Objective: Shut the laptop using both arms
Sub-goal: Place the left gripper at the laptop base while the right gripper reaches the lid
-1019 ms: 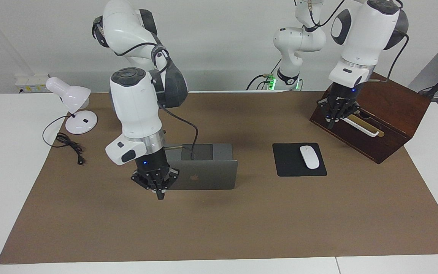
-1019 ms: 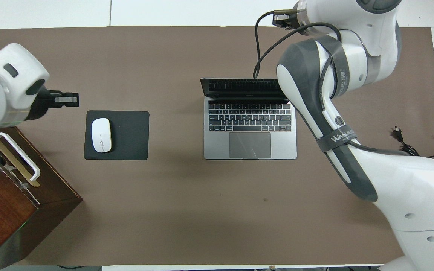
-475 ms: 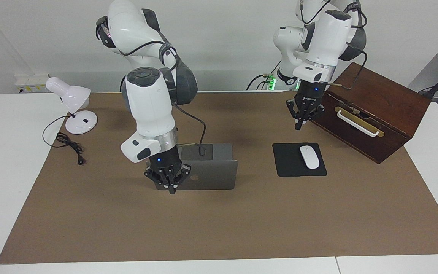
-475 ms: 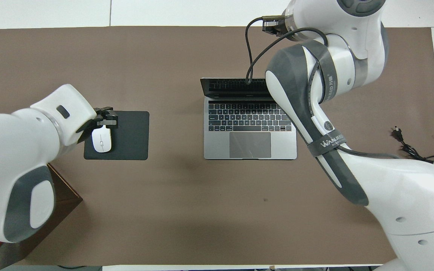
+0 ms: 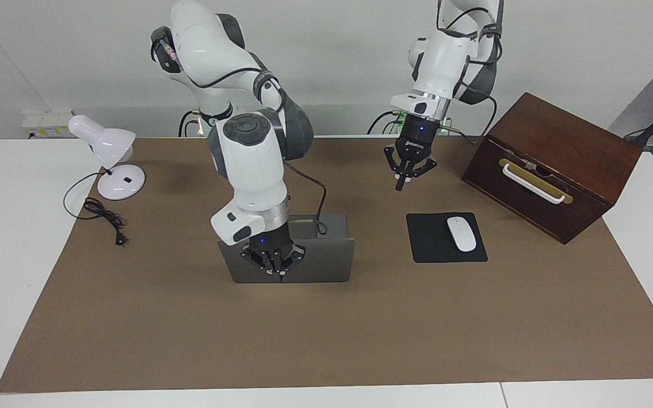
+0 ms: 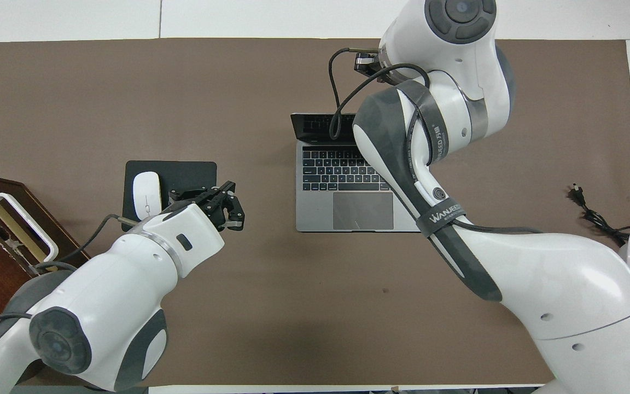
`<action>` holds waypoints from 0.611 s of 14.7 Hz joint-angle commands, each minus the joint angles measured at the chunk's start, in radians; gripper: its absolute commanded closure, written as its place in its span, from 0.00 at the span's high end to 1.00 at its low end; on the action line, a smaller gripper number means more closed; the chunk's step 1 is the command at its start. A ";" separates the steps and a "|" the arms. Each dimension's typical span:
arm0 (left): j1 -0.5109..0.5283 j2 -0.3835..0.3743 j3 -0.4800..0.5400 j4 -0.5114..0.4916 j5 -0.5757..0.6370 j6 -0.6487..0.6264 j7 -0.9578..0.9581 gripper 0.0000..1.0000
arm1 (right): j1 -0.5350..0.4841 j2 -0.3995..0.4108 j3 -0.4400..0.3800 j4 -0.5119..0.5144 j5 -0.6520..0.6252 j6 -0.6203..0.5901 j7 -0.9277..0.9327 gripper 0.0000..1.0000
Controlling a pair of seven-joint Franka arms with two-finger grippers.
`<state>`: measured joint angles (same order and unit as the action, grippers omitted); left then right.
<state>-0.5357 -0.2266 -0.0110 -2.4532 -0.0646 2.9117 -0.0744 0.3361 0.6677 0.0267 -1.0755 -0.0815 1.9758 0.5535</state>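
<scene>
The silver-grey laptop stands open in the middle of the brown mat, its lid about upright. The keyboard shows in the overhead view. My right gripper points down, shut, against the middle of the lid's outer face and covers the logo; I cannot tell whether it touches. In the overhead view it is hidden under its own arm. My left gripper hangs shut and empty in the air over the mat between the laptop and the mouse pad. It also shows in the overhead view.
A black mouse pad with a white mouse lies toward the left arm's end. A dark wooden box with a white handle stands at that end. A white desk lamp and its cord are at the right arm's end.
My right gripper moved through the air toward the middle of the lid's outer face. My left arm swung away from the wooden box, past the mouse pad, toward the laptop.
</scene>
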 commanded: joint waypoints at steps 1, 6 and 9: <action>-0.061 0.096 0.016 -0.013 -0.009 0.160 0.001 0.00 | -0.011 -0.026 0.009 -0.034 0.003 -0.049 0.016 0.00; -0.118 0.227 0.017 -0.013 -0.009 0.339 0.002 0.00 | -0.020 -0.039 0.006 -0.030 0.115 -0.156 0.016 0.00; -0.121 0.246 0.017 -0.012 -0.006 0.359 0.028 0.00 | -0.026 -0.045 0.009 -0.029 0.115 -0.202 0.016 0.00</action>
<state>-0.6374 0.0129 -0.0110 -2.4660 -0.0645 3.2421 -0.0716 0.3205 0.6480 0.0256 -1.0779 0.0188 1.7949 0.5544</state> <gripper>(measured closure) 0.991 0.991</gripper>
